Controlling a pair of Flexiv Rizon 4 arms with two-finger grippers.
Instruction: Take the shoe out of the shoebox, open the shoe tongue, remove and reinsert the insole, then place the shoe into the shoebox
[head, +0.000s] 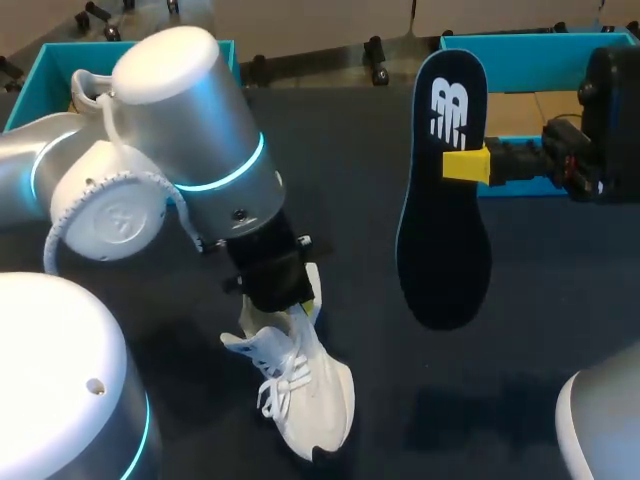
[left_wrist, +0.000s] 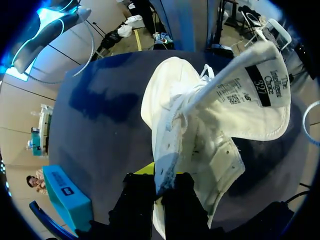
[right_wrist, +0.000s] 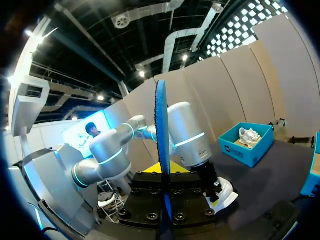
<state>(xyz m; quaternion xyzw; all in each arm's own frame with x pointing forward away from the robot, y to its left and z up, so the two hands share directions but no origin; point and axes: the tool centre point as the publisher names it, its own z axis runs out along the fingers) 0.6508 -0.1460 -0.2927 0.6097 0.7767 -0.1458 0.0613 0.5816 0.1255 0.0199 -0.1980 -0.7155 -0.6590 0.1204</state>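
Head view: right gripper (head: 466, 165) clamps the insole (head: 443, 200), lengthwise across its fingers.
The left gripper (head: 305, 303) pinches the shoe (head: 305, 390), toe pointing toward the near side of the table.

White shoe (head: 308, 392) of soft woven cloth; dark insole (head: 444, 235) matt, perhaps foam; table (head: 345, 150) dull, smooth

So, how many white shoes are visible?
2. One shoe is held by the left hand; a second shoe sits in the teal box behind that arm. Others may be hidden.
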